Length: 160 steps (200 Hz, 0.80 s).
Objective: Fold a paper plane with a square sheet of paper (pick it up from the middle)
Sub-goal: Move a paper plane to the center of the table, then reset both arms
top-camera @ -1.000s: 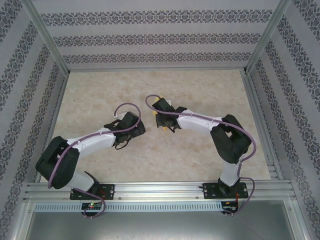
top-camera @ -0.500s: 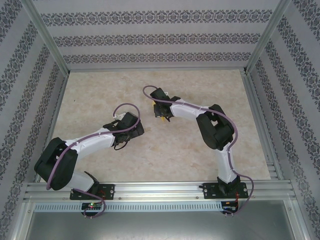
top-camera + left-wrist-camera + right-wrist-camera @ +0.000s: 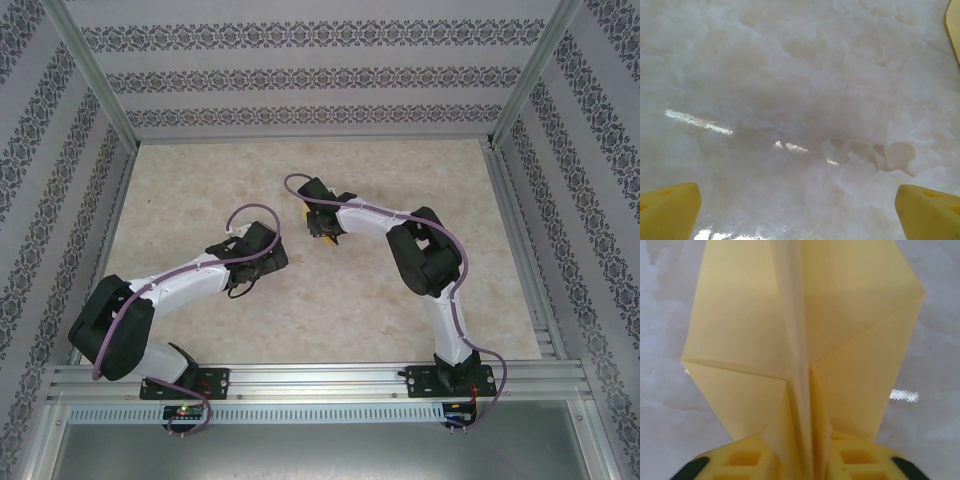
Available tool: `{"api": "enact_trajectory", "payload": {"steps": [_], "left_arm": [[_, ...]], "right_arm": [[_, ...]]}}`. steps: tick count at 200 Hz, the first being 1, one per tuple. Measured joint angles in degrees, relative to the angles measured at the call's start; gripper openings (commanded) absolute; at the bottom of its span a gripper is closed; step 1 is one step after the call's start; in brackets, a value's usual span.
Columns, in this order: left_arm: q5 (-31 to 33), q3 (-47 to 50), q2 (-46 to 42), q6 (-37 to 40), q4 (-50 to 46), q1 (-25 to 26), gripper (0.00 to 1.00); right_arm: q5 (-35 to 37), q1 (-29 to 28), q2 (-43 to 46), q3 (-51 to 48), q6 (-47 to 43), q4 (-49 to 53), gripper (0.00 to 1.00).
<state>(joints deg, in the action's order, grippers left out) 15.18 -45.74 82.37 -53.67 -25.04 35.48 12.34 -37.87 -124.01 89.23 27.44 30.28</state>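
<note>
Creased yellow paper point(image 3: 840, 315) at the middle of the desk point(image 3: 200, 180), right claw point(image 3: 802, 460) clamped on its centre fold, left claw point(image 3: 800, 210) spread apart over bare desk left of middle

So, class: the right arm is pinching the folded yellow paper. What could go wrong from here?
One: the right tool pinches the paper plane only at its centre crease, so the thin paper might slip or crumple. Two: its flaps splay out unsupported and may spring open. Three: the left tool hangs open over the tabletop, apart from the paper, lending no support.
</note>
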Motion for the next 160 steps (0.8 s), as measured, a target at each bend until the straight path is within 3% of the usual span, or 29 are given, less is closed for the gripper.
{"api": "enact_trajectory", "payload": {"steps": [30, 88, 120, 160], "left_arm": [[2.08, -2.95, -1.60, 2.03, -2.73, -1.90, 1.00], [7.06, -7.45, -9.92, 11.28, -5.05, -11.02, 1.00], [10.64, -4.92, -13.99, 17.79, -2.19, -17.35, 1.00], [16.68, 4.20, -15.15, 25.73, 8.11, -23.54, 1.00]], "right_arm": [[-0.24, 0.00, 5.53, -0.37, -0.22, 2.56, 0.55], [3.76, 2.23, 30.47, -6.88, -0.94, 0.17, 0.98], [13.38, 7.50, 41.38, -19.21, -5.44, -4.79, 0.98], [22.27, 18.25, 49.16, -37.57, -12.28, -16.98, 0.98]]}}
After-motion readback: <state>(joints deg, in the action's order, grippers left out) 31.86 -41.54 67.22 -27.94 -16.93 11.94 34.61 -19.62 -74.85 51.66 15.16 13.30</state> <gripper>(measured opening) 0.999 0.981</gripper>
